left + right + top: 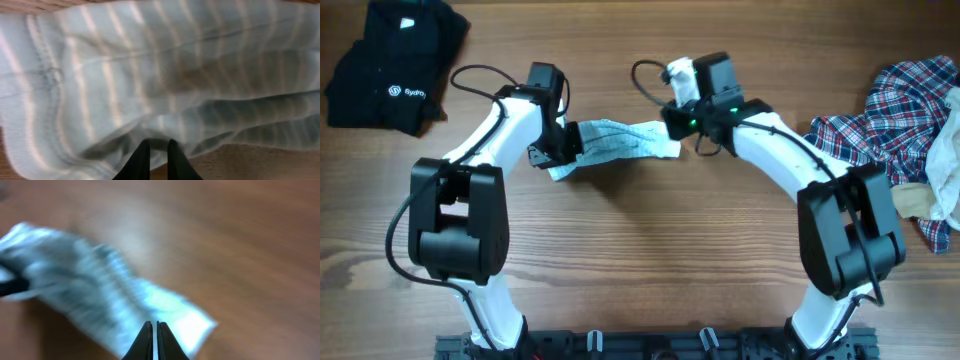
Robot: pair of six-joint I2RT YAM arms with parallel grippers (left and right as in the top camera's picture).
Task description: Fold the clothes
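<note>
**Out of sight, cropped or smeared**

Left wrist view: the striped garment overfills the frame, is cut on all sides and is soft in focus. The left gripper is at 6 o'clock, and a fold covers its pinch point.

Right wrist view: blurred throughout. The right gripper is at 6 o'clock with its fingers together; I cannot tell whether cloth lies between them.

Overhead: the black logo garment at 10 o'clock is cropped by the top edge, and its lettering is too small to read. The plaid shirt at 3 o'clock and the beige piece at 4 o'clock run off the right edge. Wrist housings mask both sets of fingertips.
</note>
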